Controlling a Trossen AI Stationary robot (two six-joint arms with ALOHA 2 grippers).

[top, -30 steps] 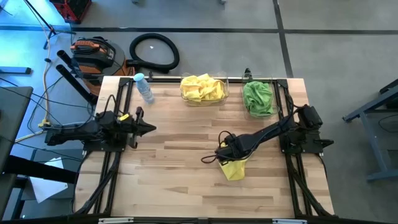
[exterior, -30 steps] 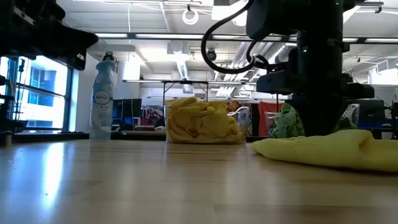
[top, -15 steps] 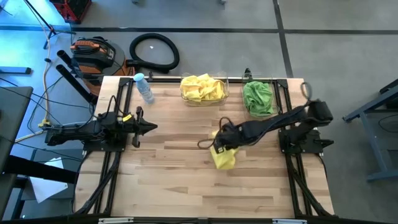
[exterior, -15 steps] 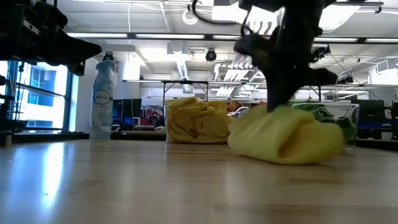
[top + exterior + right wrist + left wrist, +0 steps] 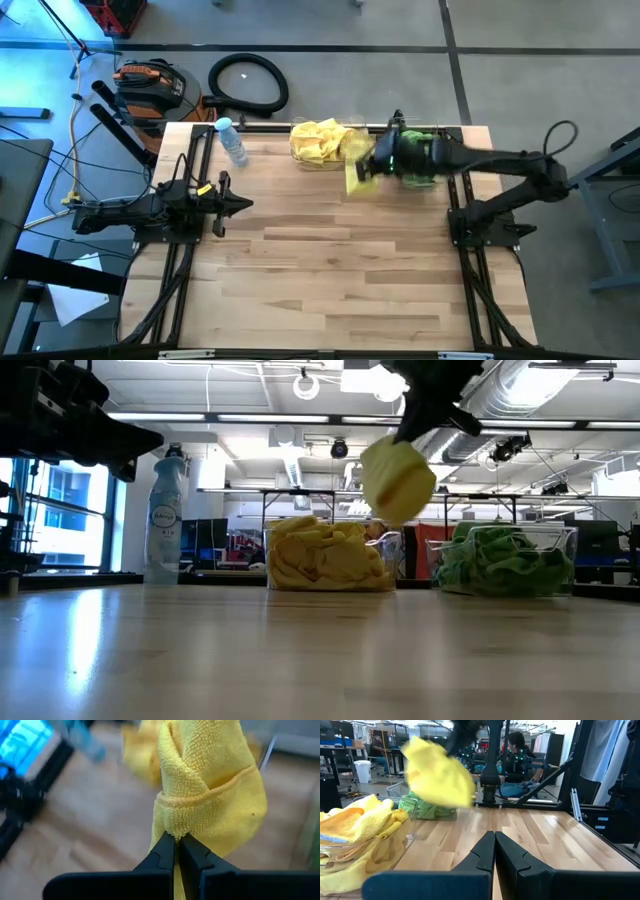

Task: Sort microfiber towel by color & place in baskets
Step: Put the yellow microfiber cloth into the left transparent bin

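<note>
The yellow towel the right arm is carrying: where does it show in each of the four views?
High view: yellow towel hangs from the right gripper, between the two bins.
Low view: towel in the air, upper middle.
Left wrist view: towel upper left, in the air.
Right wrist view: towel fills the centre, pinched by the fingers.
Shared landmark: the bin of yellow towels.

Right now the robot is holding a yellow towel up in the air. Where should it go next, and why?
Probably a short carry sideways, over the basket of yellow towels, then let go. The right pincer is shut on the yellow towel, which hangs between that basket and the basket of green towels. Yellow belongs with yellow. The left pincer waits shut at the table's left side.
</note>
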